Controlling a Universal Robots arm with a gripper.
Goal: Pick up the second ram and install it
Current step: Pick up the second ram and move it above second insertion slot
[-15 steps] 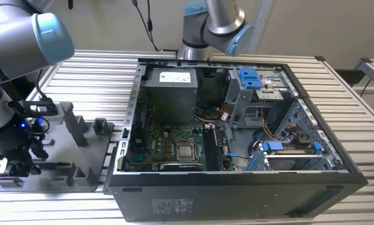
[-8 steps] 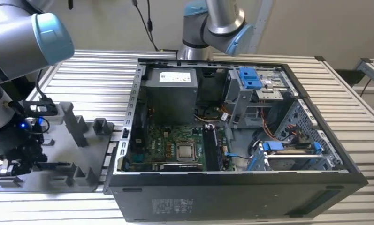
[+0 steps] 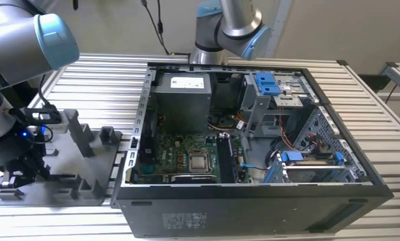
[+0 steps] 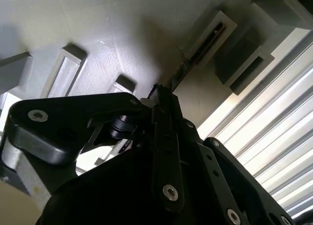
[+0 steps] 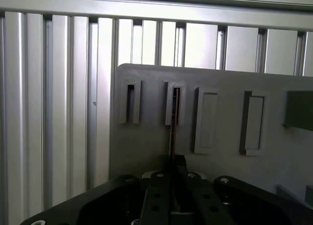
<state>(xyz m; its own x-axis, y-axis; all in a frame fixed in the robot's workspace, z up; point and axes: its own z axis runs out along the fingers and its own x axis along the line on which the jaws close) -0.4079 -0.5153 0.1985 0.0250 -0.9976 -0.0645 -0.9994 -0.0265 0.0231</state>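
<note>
gripper (image 5: 172,172) pinches second ram (image 5: 172,134) edge-on
Ram tip sits in a grey tray (image 5: 146,151) slot, 9 o'clock of the case (image 3: 253,211); a skewed pull could jam or twist it.

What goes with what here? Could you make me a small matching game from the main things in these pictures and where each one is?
1. second ram
2. grey tray
3. computer case
4. power-supply box

A. open, insides showing
B. inside the case
C. held by the gripper, end in a tray slot
D. on the slatted table, on the exterior view's left

Pairs: 1-C, 2-D, 3-A, 4-B
</note>
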